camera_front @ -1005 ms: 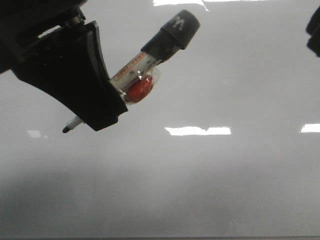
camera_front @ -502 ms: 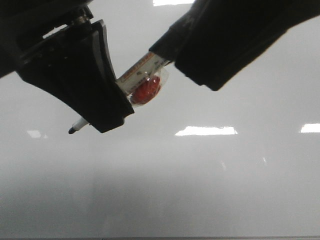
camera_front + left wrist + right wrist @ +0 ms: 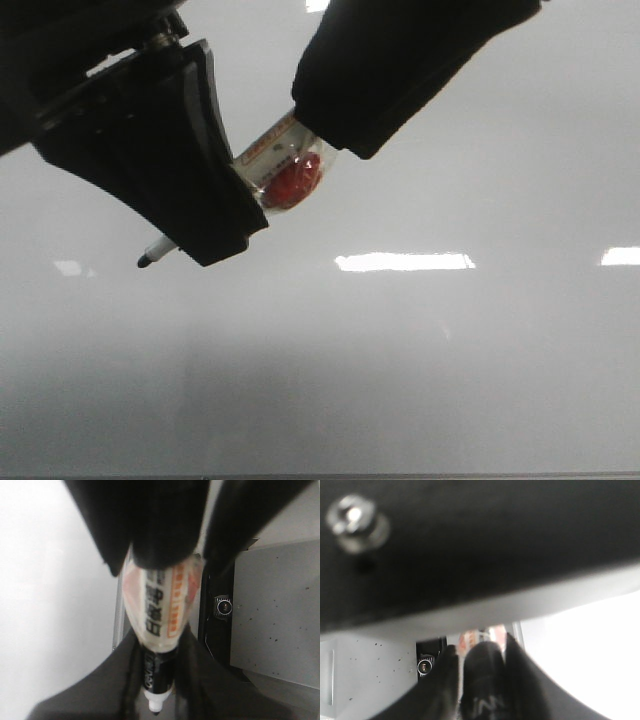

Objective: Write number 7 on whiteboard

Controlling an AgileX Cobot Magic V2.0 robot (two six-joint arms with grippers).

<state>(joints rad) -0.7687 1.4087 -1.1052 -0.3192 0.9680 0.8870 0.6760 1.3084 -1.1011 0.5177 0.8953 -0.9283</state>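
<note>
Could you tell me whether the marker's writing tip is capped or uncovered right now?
Uncovered: the marker shows its bare dark tip below the left gripper, while the right gripper covers its other end.

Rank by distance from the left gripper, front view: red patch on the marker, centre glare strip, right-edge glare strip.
1. Red patch: on the marker, right beside the left gripper.
2. Centre glare strip: mid whiteboard, off to the gripper's right.
3. Right-edge glare strip: at the far right edge of the view.
</note>
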